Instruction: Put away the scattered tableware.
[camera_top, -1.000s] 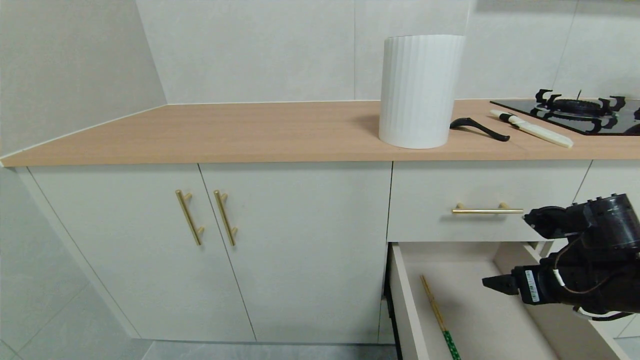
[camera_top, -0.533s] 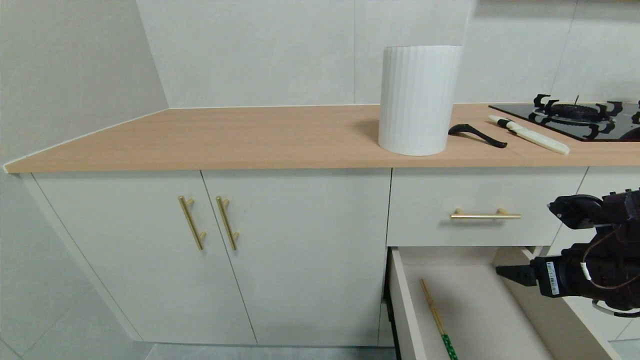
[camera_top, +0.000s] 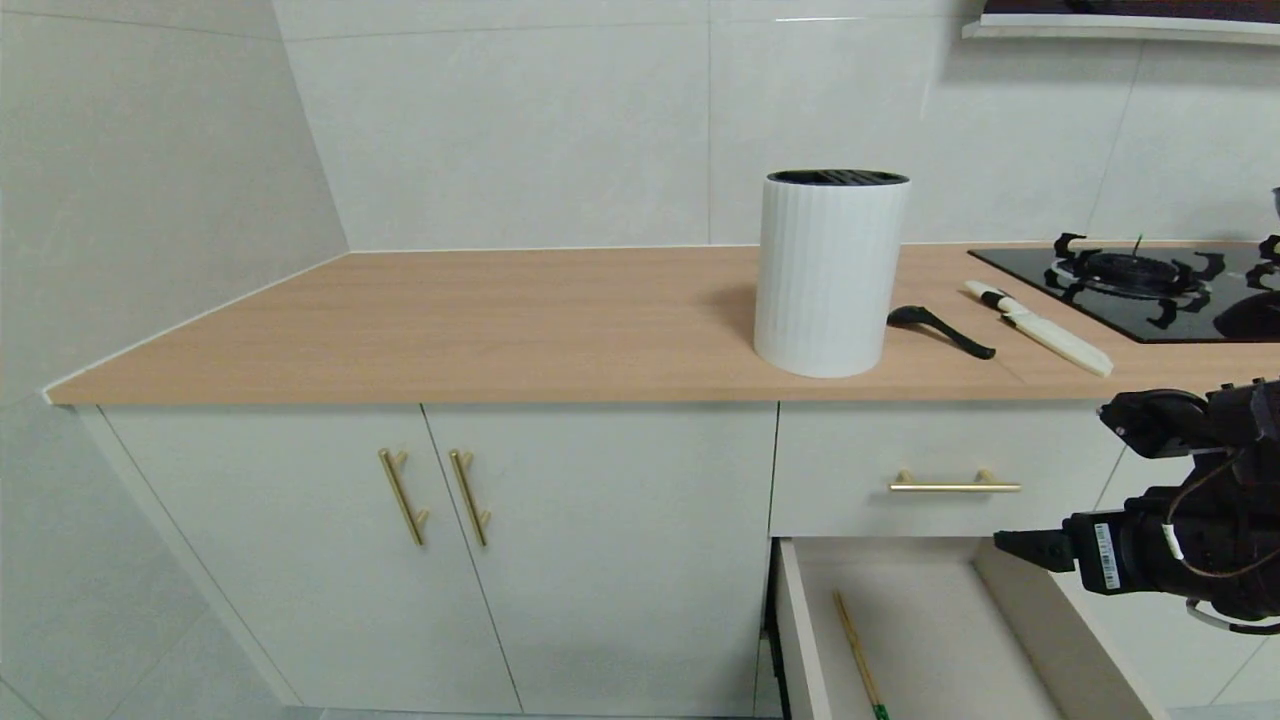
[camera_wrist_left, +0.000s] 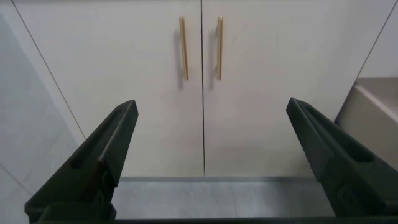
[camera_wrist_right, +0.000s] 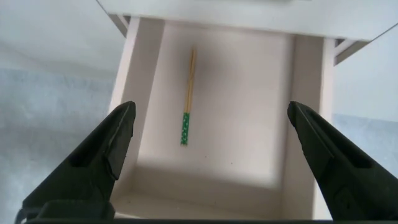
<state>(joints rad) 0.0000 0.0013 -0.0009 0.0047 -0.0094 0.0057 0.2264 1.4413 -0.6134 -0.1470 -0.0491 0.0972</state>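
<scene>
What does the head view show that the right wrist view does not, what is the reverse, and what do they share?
Head view only: the countertop with the white ribbed holder, black spoon, white knife and hob, plus the cabinet doors. Right wrist view only: the chopsticks' full length, green end included, and the drawer's front wall. Shared: the open drawer, the chopsticks and the right gripper, jaws wide open.

One wooden counter (camera_top: 500, 320) carries one white ribbed knife block (camera_top: 830, 275), one black spoon (camera_top: 940, 328), one white knife (camera_top: 1040, 328) and one black gas hob (camera_top: 1120, 312). Below are two cabinet doors (camera_top: 270, 600), one shut drawer (camera_top: 850, 460), one open drawer (camera_top: 800, 640) and three gold bar handles (camera_top: 403, 496). One pair of green-tipped chopsticks (camera_top: 855, 655) lies inside
</scene>
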